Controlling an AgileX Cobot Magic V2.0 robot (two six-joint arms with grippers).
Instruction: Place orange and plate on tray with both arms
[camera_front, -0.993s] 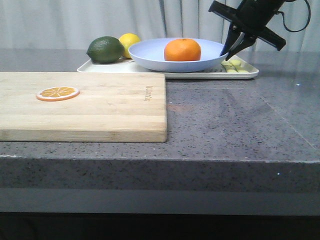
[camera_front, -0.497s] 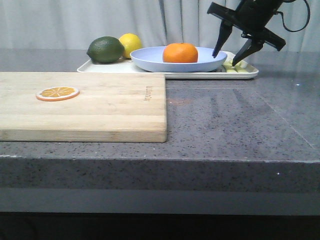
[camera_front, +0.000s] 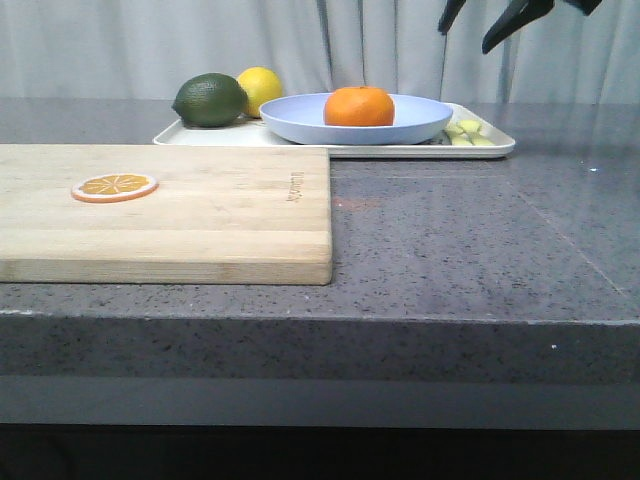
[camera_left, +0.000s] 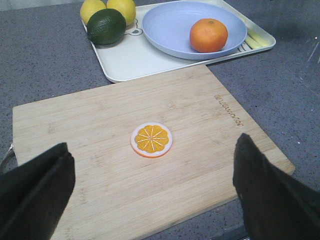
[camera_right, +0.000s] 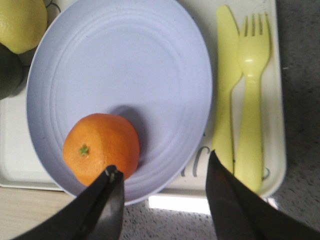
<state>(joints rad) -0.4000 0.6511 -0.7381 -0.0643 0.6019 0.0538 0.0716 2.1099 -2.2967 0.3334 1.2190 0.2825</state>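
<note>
Nearest: cutting board with orange slice on top, untouched, not task item. Left gripper hangs above board, jaws spread wide, holding nothing; looks parked clear of work.

Behind board: tray carrying plate, plate flat inside rim, orange sitting in plate. Placement looks complete.

Avocado, lemon at tray's left end; fork and knife beside plate.

Right gripper high above plate's right edge, fingers apart, empty, likely released.

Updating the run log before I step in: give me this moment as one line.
orange: in plate | plate: on tray | right claw: open, empty, above the tray | left claw: open, empty, over cutting board
</note>
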